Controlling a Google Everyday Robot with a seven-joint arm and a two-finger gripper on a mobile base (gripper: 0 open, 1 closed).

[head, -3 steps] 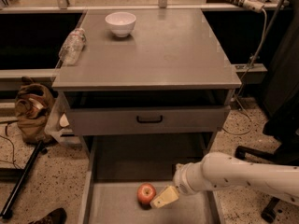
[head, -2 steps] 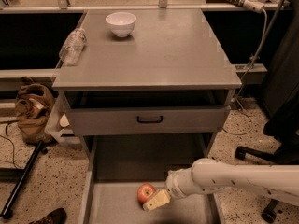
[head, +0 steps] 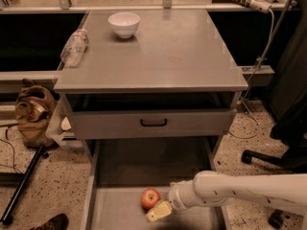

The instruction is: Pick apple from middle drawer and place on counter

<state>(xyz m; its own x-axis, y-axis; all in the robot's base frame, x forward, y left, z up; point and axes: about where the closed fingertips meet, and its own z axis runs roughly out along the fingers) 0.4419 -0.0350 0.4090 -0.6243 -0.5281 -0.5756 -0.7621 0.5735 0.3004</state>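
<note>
My gripper (head: 158,211) is down inside the middle drawer (head: 115,212), right against the lower right side of the apple (head: 150,198). I cannot tell how wide it stands, but it holds nothing. The apple sits on the drawer floor near the front, so I judge that the pick is not yet secured. The white arm (head: 240,191) reaches in from the right. Lifting and carrying remain. The counter (head: 177,56) above holds only a white bowl (head: 124,24) and a plastic bottle (head: 74,47), both well left of open space.
</note>
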